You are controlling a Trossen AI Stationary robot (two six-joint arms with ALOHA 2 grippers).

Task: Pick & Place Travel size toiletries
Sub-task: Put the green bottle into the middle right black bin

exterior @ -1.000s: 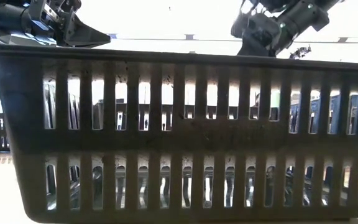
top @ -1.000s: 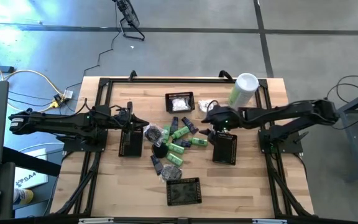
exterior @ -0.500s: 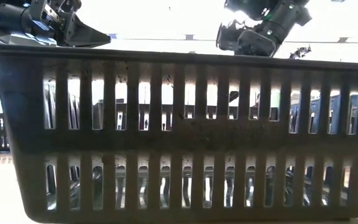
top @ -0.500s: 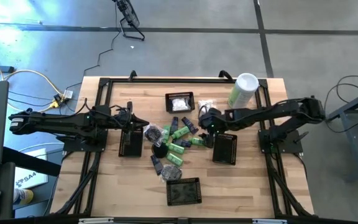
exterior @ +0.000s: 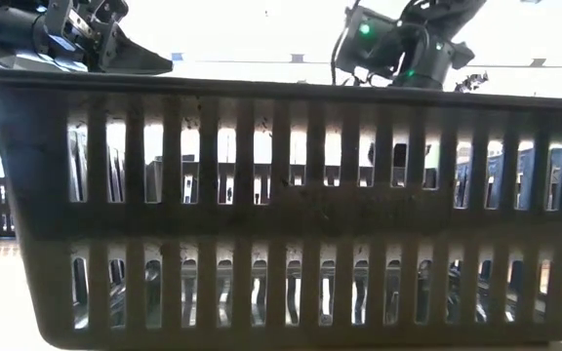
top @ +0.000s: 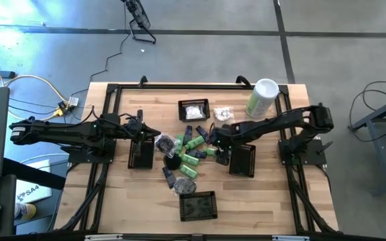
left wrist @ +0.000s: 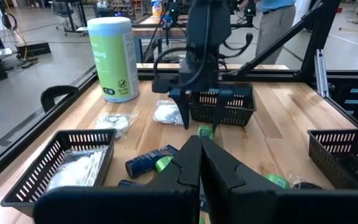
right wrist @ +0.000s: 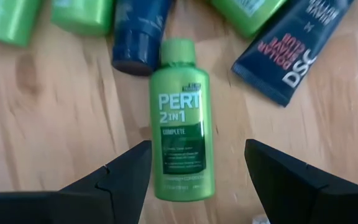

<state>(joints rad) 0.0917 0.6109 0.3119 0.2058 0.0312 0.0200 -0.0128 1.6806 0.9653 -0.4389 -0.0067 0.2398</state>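
The right tool (right wrist: 194, 168) hangs wide open over a green bottle (right wrist: 181, 118) that lies flat on the counter (top: 112, 194). In the right wrist view the bottle fills the middle of the frame, one dark finger (right wrist: 114, 180) on each side of its lower half and neither touching it. Its long axis runs straight up and down that frame, cap toward the top edge, label facing the camera (PERT 2 IN 1 reads upright).

Just above the cap a dark blue tube (right wrist: 138, 34) lies slightly tilted, its round capped end close to the cap. A black tube (right wrist: 294, 46) with white lettering lies on a slant at the upper right, and more green bottles (right wrist: 11, 18) are cut off along the top edge.

In the high view the right tool (top: 218, 140) sits at the right edge of the toiletries pile (top: 186, 154) at centre frame, beside a black basket (top: 242, 161). The left tool (top: 154, 137) is closed and empty, at the pile's left edge over another basket (top: 140, 154). A pale green canister (top: 262, 97) stands at the upper right of the counter.
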